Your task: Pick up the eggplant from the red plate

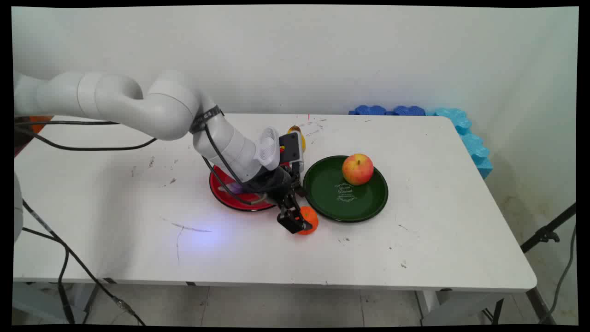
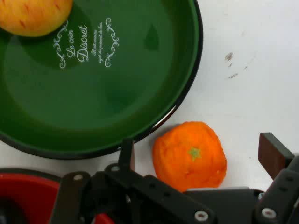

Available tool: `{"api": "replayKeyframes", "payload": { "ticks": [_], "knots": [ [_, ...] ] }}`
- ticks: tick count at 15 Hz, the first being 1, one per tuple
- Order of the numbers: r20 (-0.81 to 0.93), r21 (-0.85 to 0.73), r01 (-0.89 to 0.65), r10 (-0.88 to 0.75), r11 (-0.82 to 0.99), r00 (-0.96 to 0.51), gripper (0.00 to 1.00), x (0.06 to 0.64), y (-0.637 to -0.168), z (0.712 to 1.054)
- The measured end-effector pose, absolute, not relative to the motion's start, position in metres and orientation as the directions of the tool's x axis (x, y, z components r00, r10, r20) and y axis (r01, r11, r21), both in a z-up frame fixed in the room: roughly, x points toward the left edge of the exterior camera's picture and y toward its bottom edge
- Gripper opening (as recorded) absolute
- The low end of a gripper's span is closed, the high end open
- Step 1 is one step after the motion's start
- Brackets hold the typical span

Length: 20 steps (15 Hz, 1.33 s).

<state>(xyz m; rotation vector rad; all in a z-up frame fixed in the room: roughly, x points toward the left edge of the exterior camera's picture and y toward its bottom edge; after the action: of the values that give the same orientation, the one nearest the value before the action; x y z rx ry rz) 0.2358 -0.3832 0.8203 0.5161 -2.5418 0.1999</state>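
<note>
A small orange (image 1: 310, 219) (image 2: 189, 156) lies on the white table just in front of the green plate (image 1: 329, 182) (image 2: 117, 93). My gripper (image 1: 299, 226) (image 2: 199, 151) is lowered over the orange and open, with one finger (image 2: 126, 151) on its far side and the other (image 2: 273, 154) on its near side. Neither finger touches the fruit. A red and yellow apple (image 1: 357, 168) (image 2: 32, 16) sits on the far side of the green plate.
A red plate (image 1: 220, 192) (image 2: 18, 196) lies left of the green one, partly hidden by the arm, with a purplish thing (image 1: 236, 187) on it. A yellow object (image 1: 297, 134) shows behind the wrist. Blue foam pieces (image 1: 405, 110) line the back right corner.
</note>
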Motion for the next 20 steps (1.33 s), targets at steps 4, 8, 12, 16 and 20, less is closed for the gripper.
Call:
{"api": "replayKeyframes", "payload": {
  "ticks": [4, 8, 12, 16, 20],
  "knots": [
    [0.547, -0.044, -0.401, -0.314, 0.915, -0.776, 1.0, 0.239, -0.387, 0.851],
    [0.558, -0.062, -0.398, -0.299, 0.915, -0.774, 1.0, 0.253, -0.398, 0.902],
    [0.549, -0.08, -0.414, -0.307, 0.907, -0.778, 1.0, 0.276, -0.411, 0.94],
    [0.52, -0.088, -0.455, -0.349, 0.886, -0.78, 1.0, 0.298, -0.424, 0.951],
    [0.483, -0.088, -0.494, -0.397, 0.865, -0.781, 1.0, 0.316, -0.436, 0.94]
  ]
}}
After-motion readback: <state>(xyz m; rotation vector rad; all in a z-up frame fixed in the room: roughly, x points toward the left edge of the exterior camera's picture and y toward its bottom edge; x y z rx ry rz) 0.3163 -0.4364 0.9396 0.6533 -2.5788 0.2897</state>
